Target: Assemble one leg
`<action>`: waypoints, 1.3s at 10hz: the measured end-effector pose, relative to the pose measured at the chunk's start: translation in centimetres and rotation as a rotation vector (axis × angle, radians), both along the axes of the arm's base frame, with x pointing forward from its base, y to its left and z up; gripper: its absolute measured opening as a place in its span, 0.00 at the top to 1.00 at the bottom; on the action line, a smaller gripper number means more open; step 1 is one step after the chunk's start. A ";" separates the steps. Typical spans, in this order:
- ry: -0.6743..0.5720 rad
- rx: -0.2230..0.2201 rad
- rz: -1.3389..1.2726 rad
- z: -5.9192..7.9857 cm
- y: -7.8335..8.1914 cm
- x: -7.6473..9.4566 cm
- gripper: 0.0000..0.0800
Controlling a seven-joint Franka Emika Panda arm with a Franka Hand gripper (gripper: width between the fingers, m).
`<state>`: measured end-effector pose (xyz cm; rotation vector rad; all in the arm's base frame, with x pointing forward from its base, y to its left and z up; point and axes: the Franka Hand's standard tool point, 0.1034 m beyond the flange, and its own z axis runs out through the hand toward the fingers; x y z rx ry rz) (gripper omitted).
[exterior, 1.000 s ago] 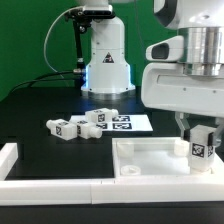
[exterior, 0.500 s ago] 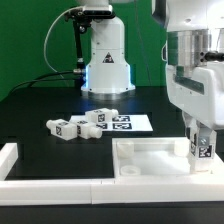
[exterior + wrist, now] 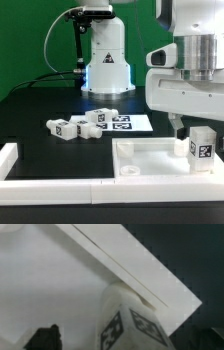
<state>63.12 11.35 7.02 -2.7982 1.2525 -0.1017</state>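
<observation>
The leg (image 3: pixel 200 146), a stubby white post with a black-and-white tag, stands upright in the corner of the wide white rimmed panel (image 3: pixel 150 158) at the exterior view's right. My gripper (image 3: pixel 191 129) hangs just above it, with one dark finger (image 3: pixel 178 126) showing beside the leg's top. In the wrist view the leg (image 3: pixel 130 325) stands between my two dark fingers (image 3: pixel 44 338), with a gap on each side. The gripper is open and holds nothing.
Three more tagged white legs (image 3: pixel 84 127) lie left of centre beside the marker board (image 3: pixel 128 123). The arm's base (image 3: pixel 105 60) stands at the back. A white rail (image 3: pixel 50 186) runs along the front, with a raised end (image 3: pixel 8 155) at the left.
My hand has turned at the wrist and come down slightly above the leg. The leg stays upright in the panel's corner.
</observation>
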 end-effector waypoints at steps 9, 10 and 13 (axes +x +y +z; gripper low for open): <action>-0.052 -0.102 0.771 1.3 1.5 0.4 0.47; -0.051 -0.106 0.766 1.3 1.1 0.5 0.63; -0.050 -0.105 0.646 1.2 0.6 0.6 0.62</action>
